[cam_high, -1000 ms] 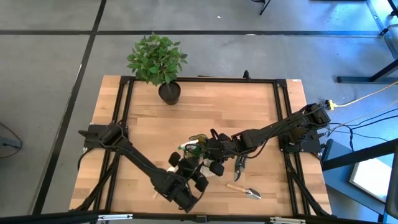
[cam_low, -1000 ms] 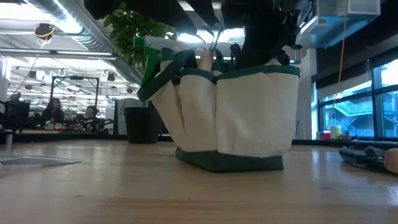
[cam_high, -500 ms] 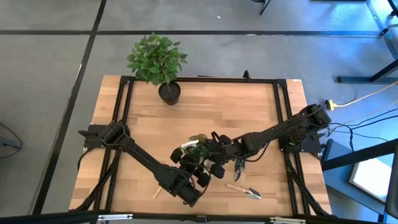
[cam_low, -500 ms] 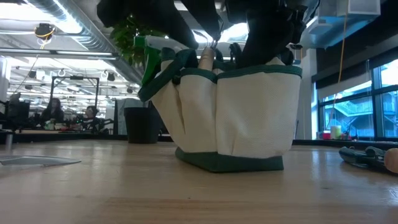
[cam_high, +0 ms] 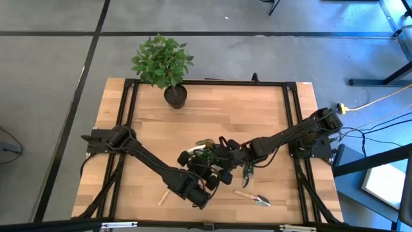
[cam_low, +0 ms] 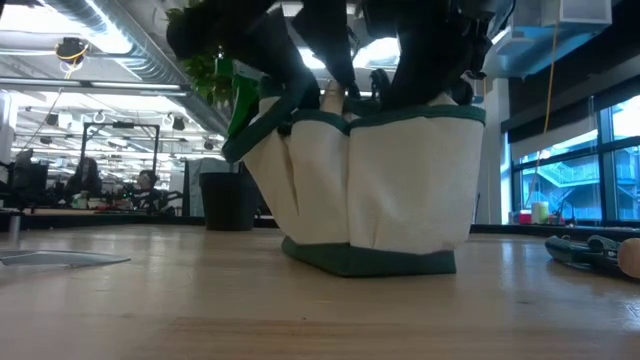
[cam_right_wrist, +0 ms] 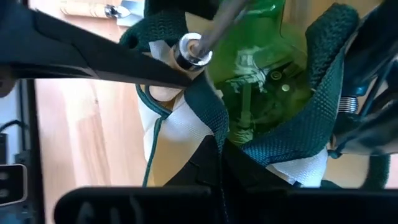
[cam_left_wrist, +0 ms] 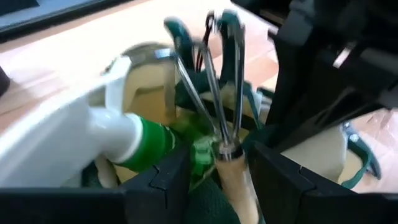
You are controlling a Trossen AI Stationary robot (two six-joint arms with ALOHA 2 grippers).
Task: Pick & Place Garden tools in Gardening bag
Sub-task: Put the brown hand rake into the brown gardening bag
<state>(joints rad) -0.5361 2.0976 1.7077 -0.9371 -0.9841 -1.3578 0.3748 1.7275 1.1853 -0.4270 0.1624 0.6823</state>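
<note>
Left gripper (cam_left_wrist: 214, 171) sits right over the gardening bag (cam_low: 380, 180), fingers partway apart with the wooden handle of a hand fork (cam_left_wrist: 217, 93) standing between them; whether the pads are actually pressing the handle or just flanking it, I can't tell. The fork's metal tines poke up out of the bag, and the green spray bottle (cam_left_wrist: 149, 146) with its white trigger is tucked in right beside it. Right gripper (cam_right_wrist: 217, 158) comes in from the other side and is pinched closed on the bag's dark green rim, holding it up. From above, both arms meet at the bag around the middle of the wooden table (cam_high: 219, 116), slightly toward the near edge. Out on the table, a pair of pruners (cam_high: 248, 173) lies just beside the bag on the right arm's side, a wooden-handled trowel (cam_high: 252, 197) is a bit closer to the front edge, and another wooden-handled tool (cam_high: 162, 198) peeks out by the left arm. Potted plant (cam_high: 164, 64) is well apart at the far edge.
</note>
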